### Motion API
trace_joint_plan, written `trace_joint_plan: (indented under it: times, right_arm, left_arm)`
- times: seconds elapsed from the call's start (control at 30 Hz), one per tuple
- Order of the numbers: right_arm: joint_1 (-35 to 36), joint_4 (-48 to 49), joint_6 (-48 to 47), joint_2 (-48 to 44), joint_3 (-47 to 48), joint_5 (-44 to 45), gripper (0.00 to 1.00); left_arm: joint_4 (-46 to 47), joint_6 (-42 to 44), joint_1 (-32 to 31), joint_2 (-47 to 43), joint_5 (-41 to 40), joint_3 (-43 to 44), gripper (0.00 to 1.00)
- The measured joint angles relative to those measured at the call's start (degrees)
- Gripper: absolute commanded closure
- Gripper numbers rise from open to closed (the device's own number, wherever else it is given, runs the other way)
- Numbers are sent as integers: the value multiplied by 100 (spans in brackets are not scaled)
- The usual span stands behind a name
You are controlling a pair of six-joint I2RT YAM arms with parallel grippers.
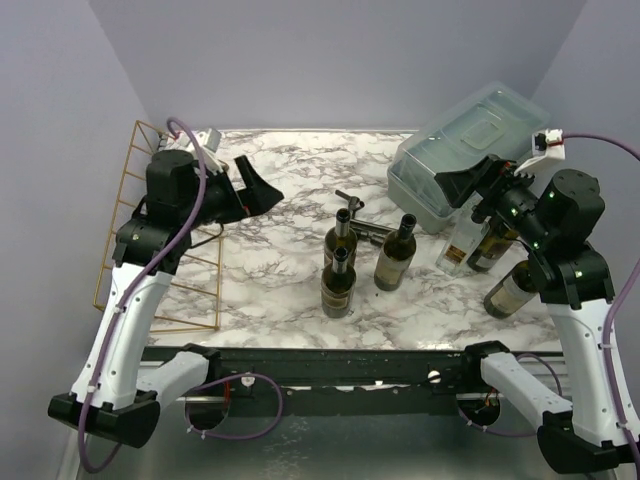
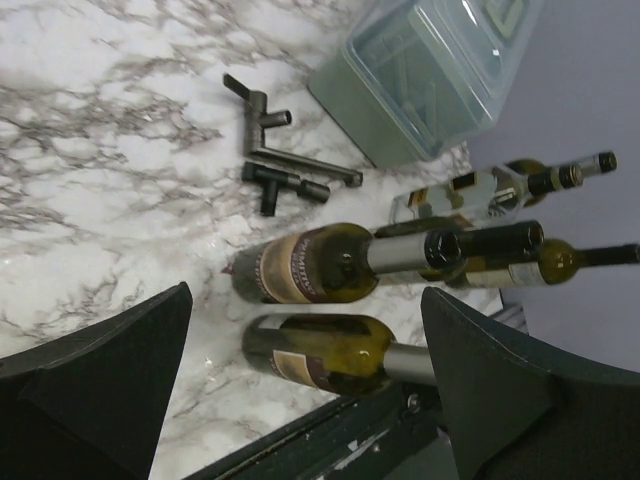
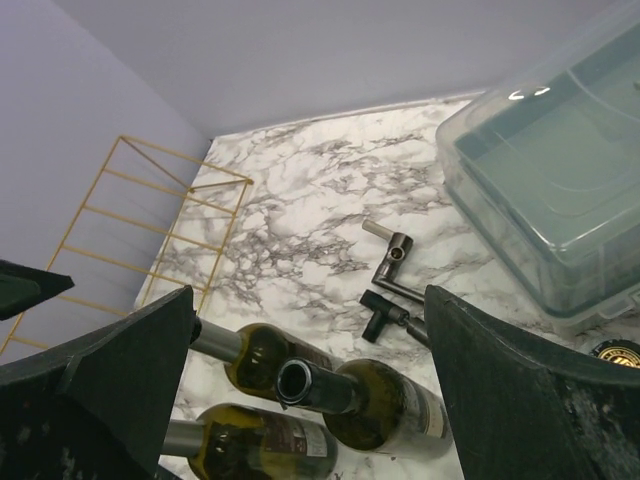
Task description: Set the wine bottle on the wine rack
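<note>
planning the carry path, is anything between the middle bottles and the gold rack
nothing sits on the marble table between the middle wine bottles and the wine rack; only the left arm hangs over the rack, jaws open

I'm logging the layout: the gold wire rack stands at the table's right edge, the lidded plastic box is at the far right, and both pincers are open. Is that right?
No. The gold wire rack stands at the left edge of the table, as the top view shows. The lidded plastic box is at the far right, and the left pincer and right pincer are open.
</note>
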Motion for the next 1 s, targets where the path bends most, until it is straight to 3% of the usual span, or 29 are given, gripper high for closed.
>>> trace_joint_plan:
  times: [0.3,0.6,0.8,1.0]
  right_arm:
    - [0,-2,142,68,-2,-455,0]
    - [0,-9,138,55,-2,-595,0]
    - [0,-52,133,-42,-2,-590,0]
    - [0,-146,109,-129,-2,-584,0]
  left_arm:
    - [-120,-125,-2232,584,-1263,125,1]
    - [-278,-24,-4089,1751,-3003,1023,1]
    - [-446,138,-4754,2240,-3982,1486,1]
    - [-643,225,-4929,2634,-4568,1779,7]
